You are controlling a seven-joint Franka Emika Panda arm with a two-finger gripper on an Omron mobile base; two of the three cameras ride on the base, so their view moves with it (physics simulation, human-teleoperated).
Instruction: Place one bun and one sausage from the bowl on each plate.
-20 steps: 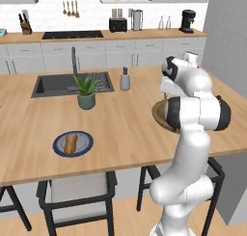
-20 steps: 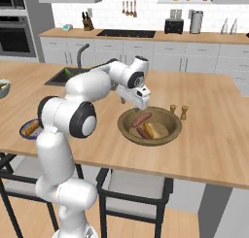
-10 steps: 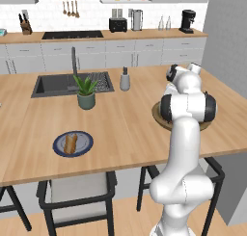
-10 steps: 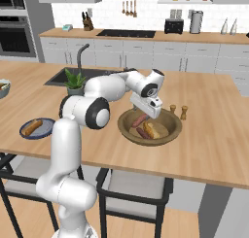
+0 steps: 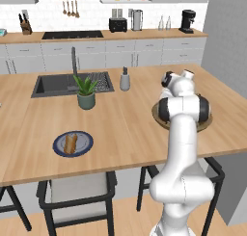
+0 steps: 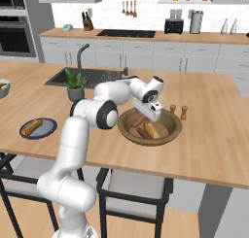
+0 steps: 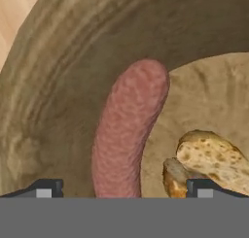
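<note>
Your tool (image 6: 147, 116) hangs with its jaws spread fully apart, holding nothing, low over the far-left part of the bowl (image 6: 172, 132), which stands on the table (image 6: 214, 140) just in front of the two small shakers (image 6: 178, 110). In the hand view a sausage (image 7: 127, 135) lies between the two finger tips (image 7: 46, 188), along the sloping wall of the bowl, and a bun (image 7: 216, 160) lies just beside it, toward the middle of the bowl. I think the main risk is this closeness: if you descend as you are, the finger on the bun's side may land on the bun and push it, or you may pinch both together. The sausage is round and rests on a slope, so a grip near its end could let it roll or slip out; aim for its middle. Another sausage (image 6: 142, 132) also lies in the bowl, so a finger could disturb it. The plate (image 6: 44, 131), far to the left of the bowl, carries what looks like a bun already; a weak grip may drop the sausage on that long way.
</note>
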